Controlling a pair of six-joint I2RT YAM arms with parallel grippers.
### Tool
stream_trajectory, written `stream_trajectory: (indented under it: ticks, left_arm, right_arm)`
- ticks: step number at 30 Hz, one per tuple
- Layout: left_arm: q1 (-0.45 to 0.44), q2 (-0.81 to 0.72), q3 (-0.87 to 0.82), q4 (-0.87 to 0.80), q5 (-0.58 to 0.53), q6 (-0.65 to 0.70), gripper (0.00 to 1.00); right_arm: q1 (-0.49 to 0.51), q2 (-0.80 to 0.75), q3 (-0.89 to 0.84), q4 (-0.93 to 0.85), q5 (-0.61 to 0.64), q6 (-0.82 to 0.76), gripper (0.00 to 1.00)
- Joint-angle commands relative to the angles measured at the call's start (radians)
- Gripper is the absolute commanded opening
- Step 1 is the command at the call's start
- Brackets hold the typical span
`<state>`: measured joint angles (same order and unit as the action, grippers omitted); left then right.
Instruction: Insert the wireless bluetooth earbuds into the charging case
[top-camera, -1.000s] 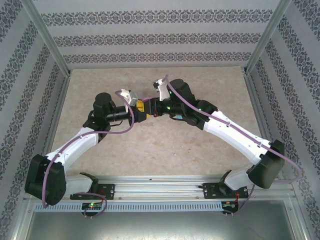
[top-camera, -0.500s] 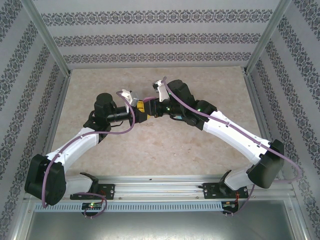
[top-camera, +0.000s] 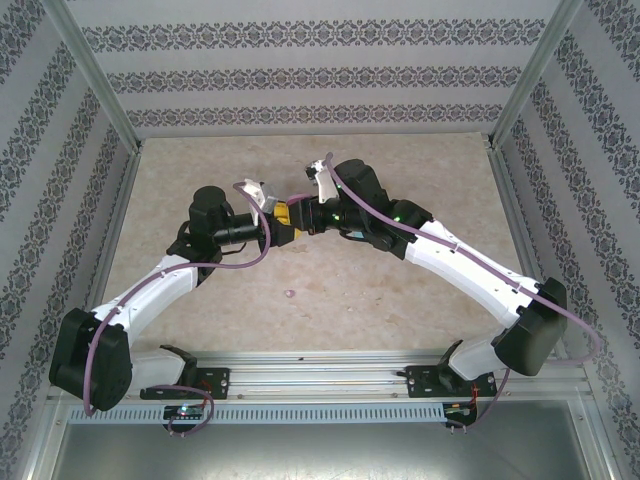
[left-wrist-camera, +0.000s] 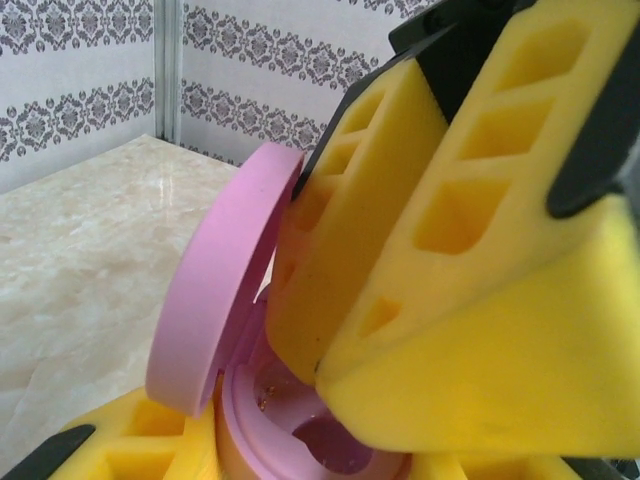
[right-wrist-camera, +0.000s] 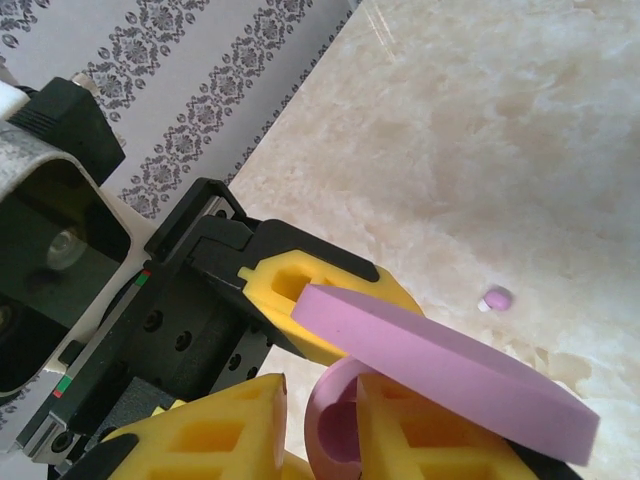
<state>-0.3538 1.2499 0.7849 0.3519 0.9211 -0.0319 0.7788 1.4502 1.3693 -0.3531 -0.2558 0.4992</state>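
The task seems to be in the middle and not close to its end. The pink case (left-wrist-camera: 245, 440) is held up above the table (top-camera: 200, 180), about over its centre, and its lid (left-wrist-camera: 215, 300) stands open. The left gripper (top-camera: 283, 222) is clenched on the lower half of the case and carries it. The right gripper (left-wrist-camera: 320, 372) has its yellow fingers (left-wrist-camera: 400, 250) inside the open case, with the tips nearly together just over the hollow. Whether they pinch something there I cannot tell, because the fingers themselves cover the place. In the hollow there is a darker pink round shape, but I cannot say if it is a seated earbud or an empty seat. One small pink earbud (right-wrist-camera: 497, 298) lies loose on the table, well apart from the case and nearer to the arm bases, so I judge that at least this one is not yet put in. It must be picked up from the flat surface, which may be difficult for so small and round a thing. The table is closed in by walls with patterned paper (top-camera: 320, 75) and metal posts (top-camera: 95, 80), none of them near the work. What stands in the way is mostly the lid, which leans close to the right fingers, and the narrow space between the two grippers
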Motion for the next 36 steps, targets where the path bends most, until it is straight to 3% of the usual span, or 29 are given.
stream_trajectory:
  ticks: [1,14,18,22,26,36]
  left_arm:
    - [-0.015,-0.022,0.056,-0.063,-0.013,0.055,0.2]
    - [0.055,0.01,0.031,-0.127,-0.155,-0.023,0.2]
    - [0.1,-0.013,0.01,-0.142,-0.157,-0.049,0.2]
    - [0.148,-0.04,0.006,-0.211,-0.193,-0.069,0.2]
    - [0.196,-0.061,0.012,-0.287,-0.245,-0.098,0.2]
    - [0.256,-0.091,-0.003,-0.384,-0.369,-0.122,0.2]
  right_arm:
    - [-0.02,-0.015,-0.016,-0.004,-0.005,0.018,0.27]
    - [-0.019,-0.198,-0.108,0.055,-0.146,0.052,0.39]
    - [0.001,-0.27,-0.254,0.078,-0.101,0.065,0.38]
    - [0.067,-0.277,-0.367,0.044,-0.014,-0.05,0.37]
    - [0.119,-0.155,-0.348,-0.027,0.016,-0.17,0.37]
    - [0.139,0.342,-0.066,-0.125,-0.188,-0.335,0.25]
